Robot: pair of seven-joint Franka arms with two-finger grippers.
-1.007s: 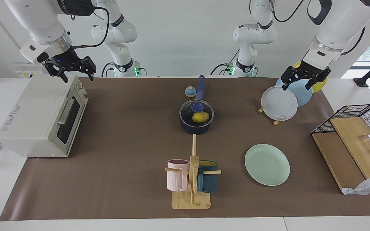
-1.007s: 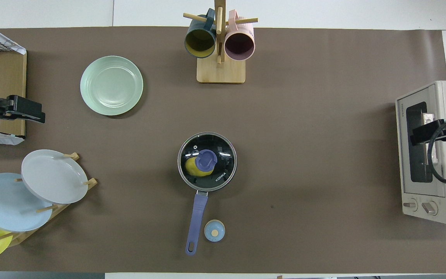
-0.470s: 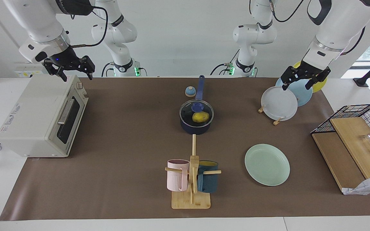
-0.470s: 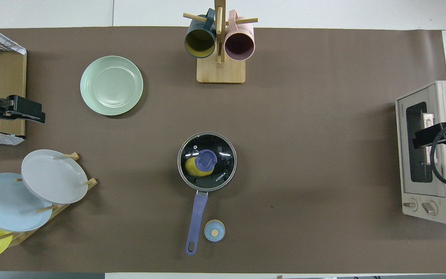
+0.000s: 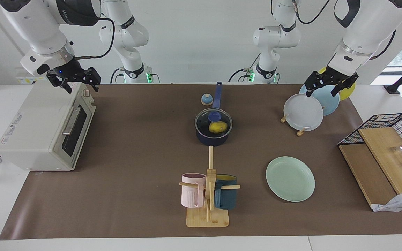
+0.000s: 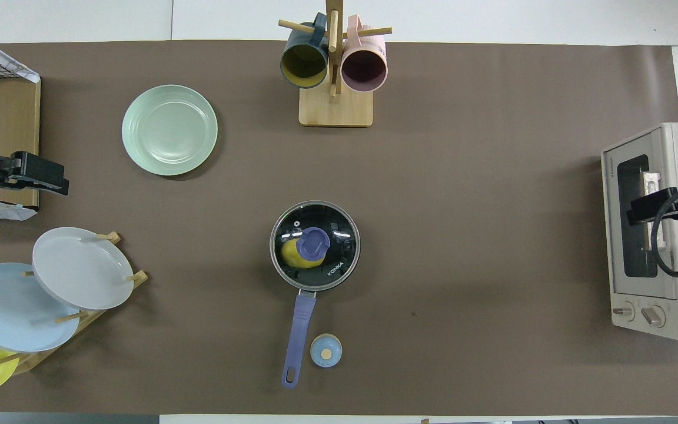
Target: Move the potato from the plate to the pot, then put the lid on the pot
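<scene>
Flanking lidded pot (image 5: 213, 134): bell (image 5: 206, 99), mug rack (image 5: 208, 195).

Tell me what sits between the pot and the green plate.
Nothing: between the pot and plate lies only bare brown mat, clearest in the overhead view.

clear glossy glass lid (image 6: 315, 246) with a metal rim on the pot (image 5: 213, 138); smooth yellow potato (image 5: 218, 127) under it; smooth glossy green plate (image 6: 169, 130); matt brown table cover (image 6: 462, 235); pale wooden mug stand (image 6: 335, 106).
</scene>
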